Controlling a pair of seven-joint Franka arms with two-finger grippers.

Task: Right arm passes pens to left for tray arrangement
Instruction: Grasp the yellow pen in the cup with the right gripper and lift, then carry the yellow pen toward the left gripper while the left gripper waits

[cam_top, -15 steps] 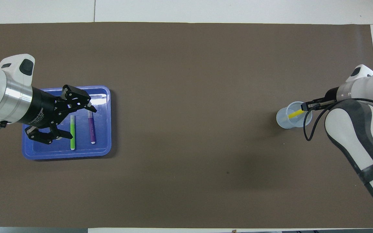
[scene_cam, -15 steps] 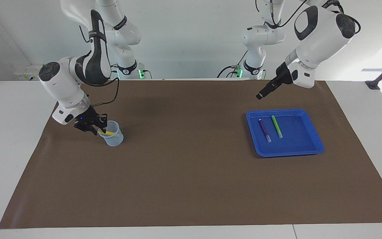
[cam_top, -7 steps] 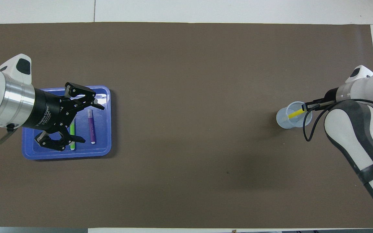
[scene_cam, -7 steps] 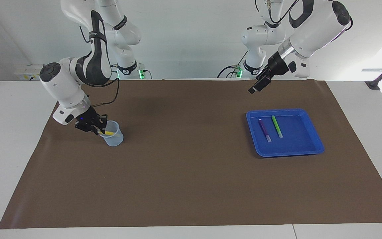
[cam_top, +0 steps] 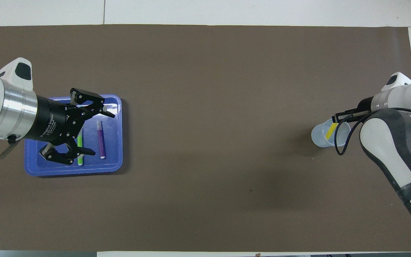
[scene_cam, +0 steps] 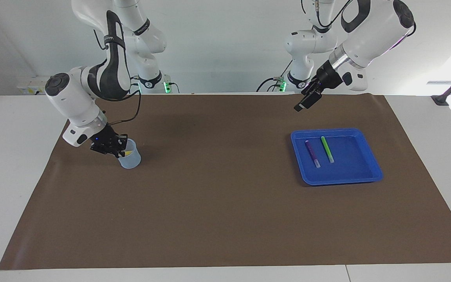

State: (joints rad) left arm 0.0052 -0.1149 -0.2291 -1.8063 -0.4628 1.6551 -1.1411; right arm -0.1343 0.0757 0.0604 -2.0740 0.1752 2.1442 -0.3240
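Note:
My right gripper (scene_cam: 118, 150) (cam_top: 335, 119) dips over the rim of a small translucent cup (scene_cam: 130, 160) (cam_top: 324, 138). It is shut on the upper end of the yellow pen (scene_cam: 129, 152) (cam_top: 329, 132), which leans inside the cup. The purple pen (scene_cam: 312, 154) (cam_top: 101, 141) and the green pen (scene_cam: 327, 149) (cam_top: 80, 157) lie side by side in the blue tray (scene_cam: 356, 162) (cam_top: 114, 159). My left gripper (scene_cam: 303, 105) (cam_top: 101, 134) hangs open and empty, high in the air over the tray. In the overhead view it hides part of the green pen.
A brown mat (scene_cam: 217, 196) covers the table, with white tabletop (scene_cam: 14, 129) showing past its ends. The green-lit bases (scene_cam: 166, 87) of my two arms stand at the robots' edge. The cup is at the right arm's end, the tray at the left arm's end.
My right gripper has closed on the yellow pen. The cup has slid a little toward the right arm's end and the pen stands steeper. My left gripper has risen and swung above the tray.

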